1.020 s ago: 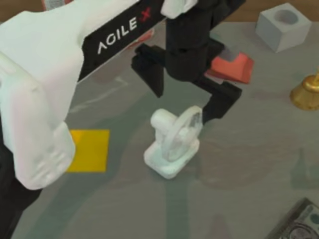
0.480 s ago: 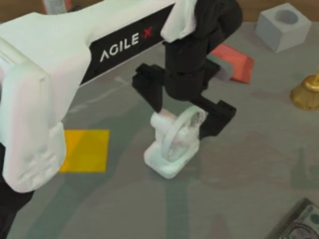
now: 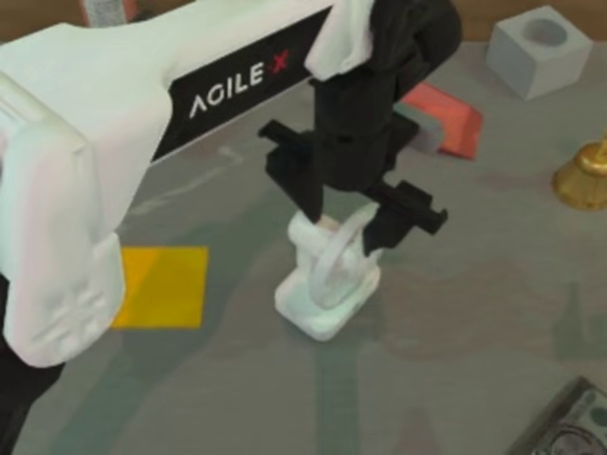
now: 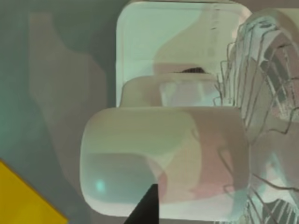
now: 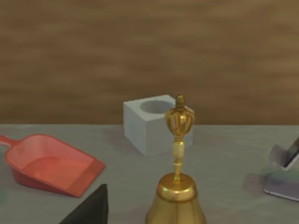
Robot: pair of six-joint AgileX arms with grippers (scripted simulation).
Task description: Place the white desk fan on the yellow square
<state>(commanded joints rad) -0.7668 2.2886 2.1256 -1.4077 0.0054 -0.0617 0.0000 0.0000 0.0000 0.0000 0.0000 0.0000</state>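
Fan: white plastic, upright mid-tabletop on a rounded rectangular base; likely light, rigid, smooth enough to slip. Thin wire grille probably fragile, best not squeezed. Stout cylindrical motor housing judged the safer hold.

Left tool: lowered over the fan, black fingers straddling housing and grille ring, spread, not yet clamped as far as visible.

Yellow square: flat patch, well apart from the fan toward the tabletop's left, partly hidden under the left arm.

Tabletop: grey, mottled, flat, seemingly smooth. Open path from fan to square.

Farther off: red dustpan behind the tool; grey cube with round hole at far right corner; brass bell at right edge; brown wall beyond.

Right tool: parked, out of the top view; grip state cannot be told.
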